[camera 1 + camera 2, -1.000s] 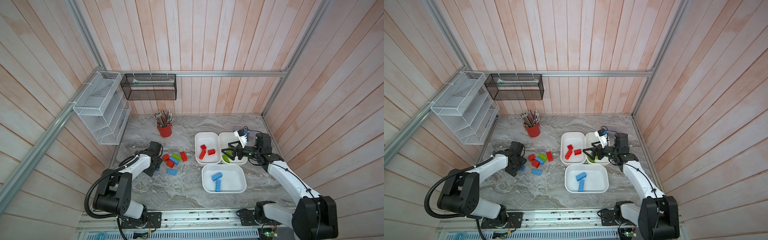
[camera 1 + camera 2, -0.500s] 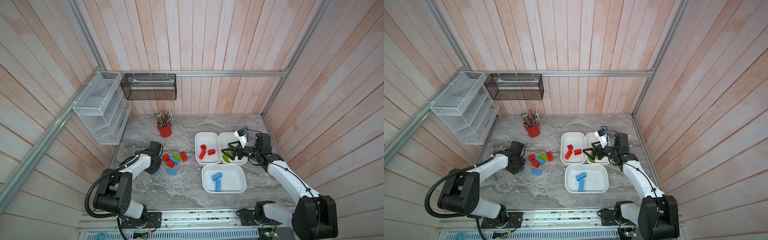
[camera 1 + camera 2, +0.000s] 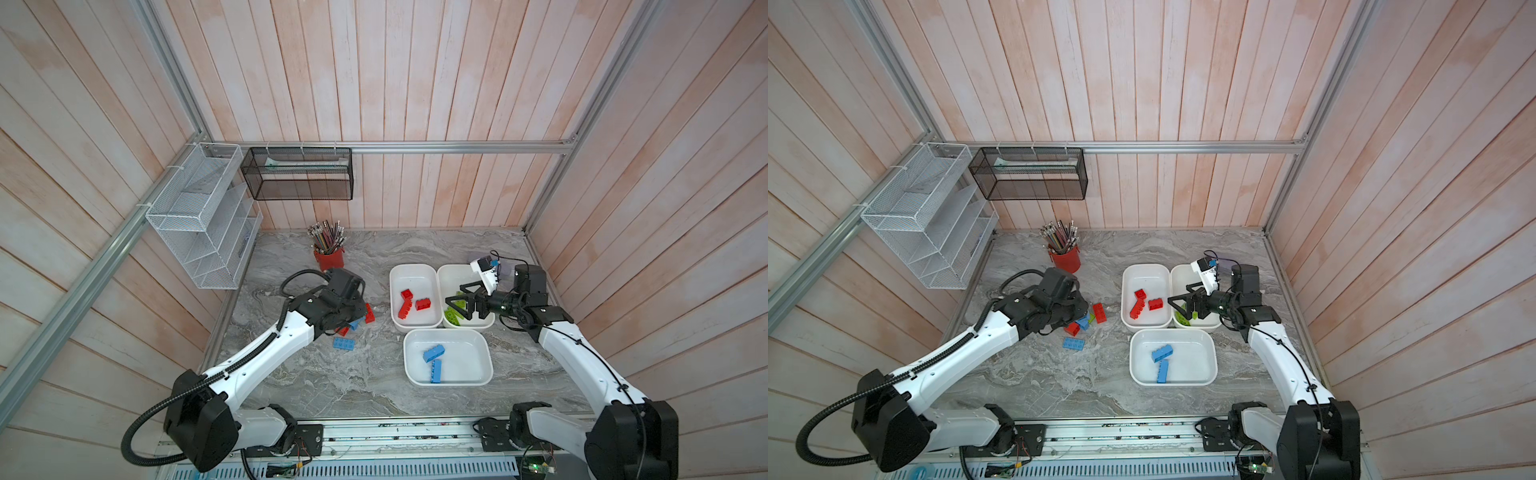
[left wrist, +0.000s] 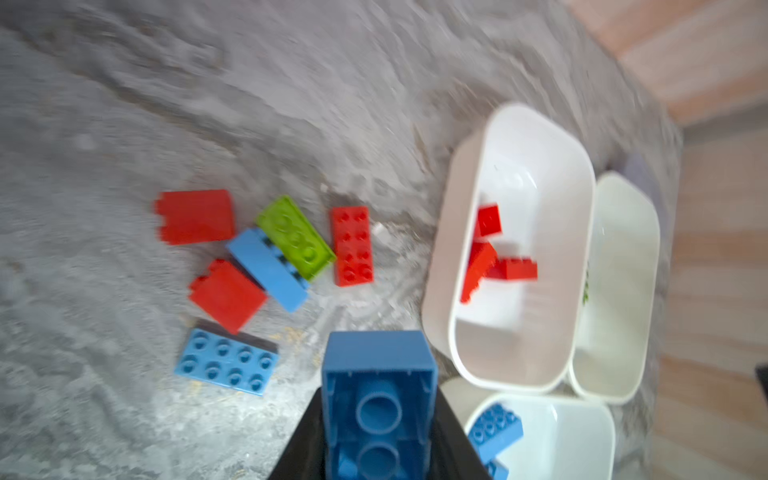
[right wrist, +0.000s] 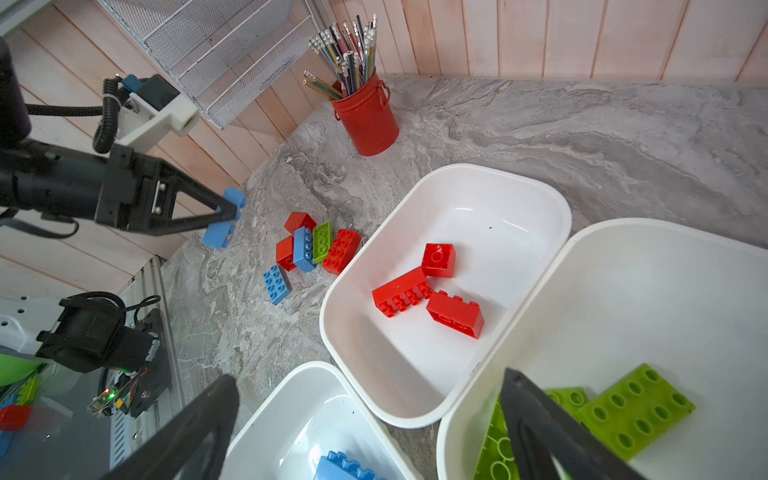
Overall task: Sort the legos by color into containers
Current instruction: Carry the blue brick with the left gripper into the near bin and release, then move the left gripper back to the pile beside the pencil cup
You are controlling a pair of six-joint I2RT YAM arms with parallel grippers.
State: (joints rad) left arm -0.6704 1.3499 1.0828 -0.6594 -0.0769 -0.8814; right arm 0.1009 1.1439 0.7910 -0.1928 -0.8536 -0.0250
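My left gripper [image 4: 378,399] is shut on a blue lego [image 4: 378,361] and holds it above the table, beside the loose pile; the right wrist view shows the same gripper [image 5: 230,214] and lego [image 5: 216,237]. On the table lie red legos [image 4: 352,245], a lime green one [image 4: 295,237] and blue ones [image 4: 226,365]. Three white containers stand together: one with red legos [image 3: 415,274], one with green [image 3: 457,270], one with blue [image 3: 478,374]. My right gripper [image 3: 453,305] hangs open and empty over the near edge of the green container [image 5: 623,257].
A red pencil cup [image 3: 329,257] stands at the back, behind the pile. White wire baskets [image 3: 199,216] and a black mesh basket [image 3: 297,174] hang on the walls. Wooden walls close in the marble table [image 3: 332,386] on three sides.
My left gripper has shut on the blue lego and risen with it from the table, swinging towards the pile. The right arm has stayed still.
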